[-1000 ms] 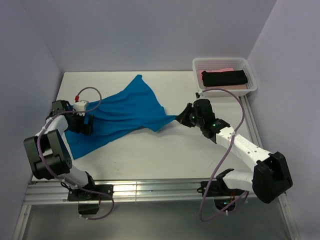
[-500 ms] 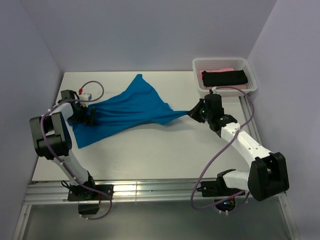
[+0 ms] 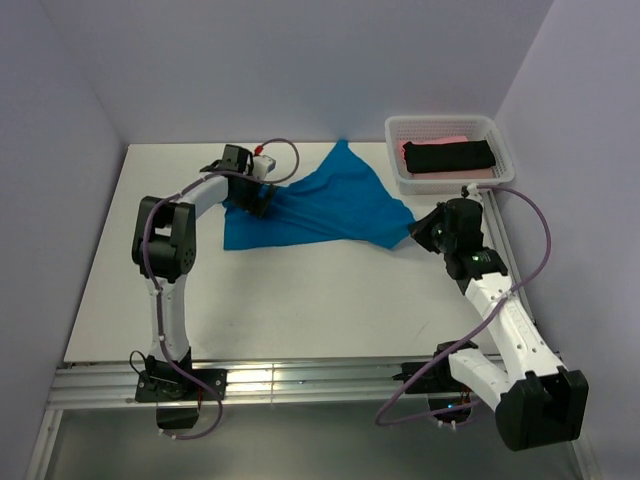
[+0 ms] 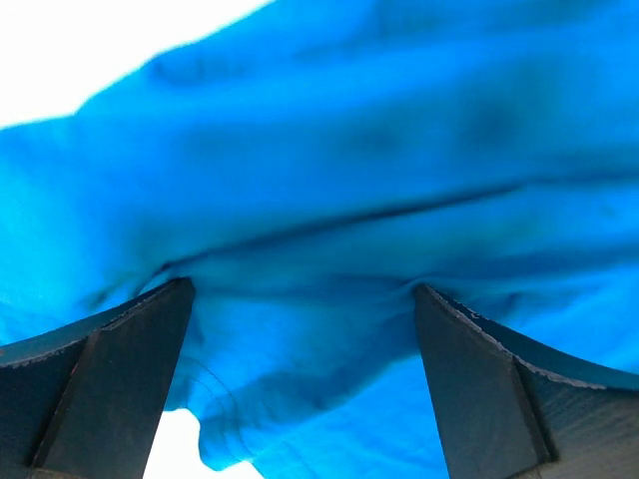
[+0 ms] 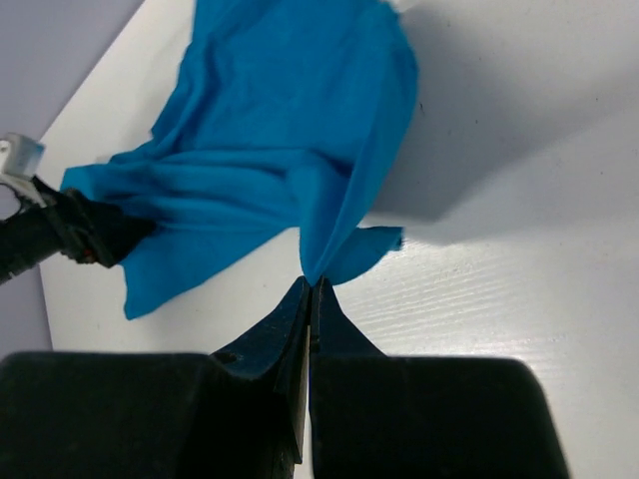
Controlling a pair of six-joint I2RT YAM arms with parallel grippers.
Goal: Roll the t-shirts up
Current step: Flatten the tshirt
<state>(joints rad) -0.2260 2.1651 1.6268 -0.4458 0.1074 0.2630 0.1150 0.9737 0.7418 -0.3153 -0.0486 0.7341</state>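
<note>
Cloth: blue t-shirt point(image 3: 330, 205), lying loose and wrinkled on the far half of the desk point(image 3: 300, 300), stretched between the two arms.
Feel: by the look of it, light, soft and limp. It should drape and crease freely, slide easily on the smooth desk, and hold no shape of its own. It is not fragile.
Right gripper point(image 5: 311, 284): jaws pressed together on a drawn-out corner at the shirt's right side. The cloth rises to a narrow peak at the pinch.
Left gripper point(image 4: 300, 294): jaws wide apart at the shirt's left edge. Bunched cloth lies between them, unpinched.
Where to hold: probably at hems or corners, one arm on each side, so the cloth can be pulled flat before rolling. A grab in the middle would likely only gather folds.
Nearby: white mesh basket point(image 3: 440, 121) in the far right corner of the desk, holding a folded black t-shirt point(image 3: 450, 156) on a pink t-shirt point(image 3: 452, 140).
In the way: the basket sits near the right gripper and just beside the shirt's right corner. Enclosure walls stand close on three sides.
</note>
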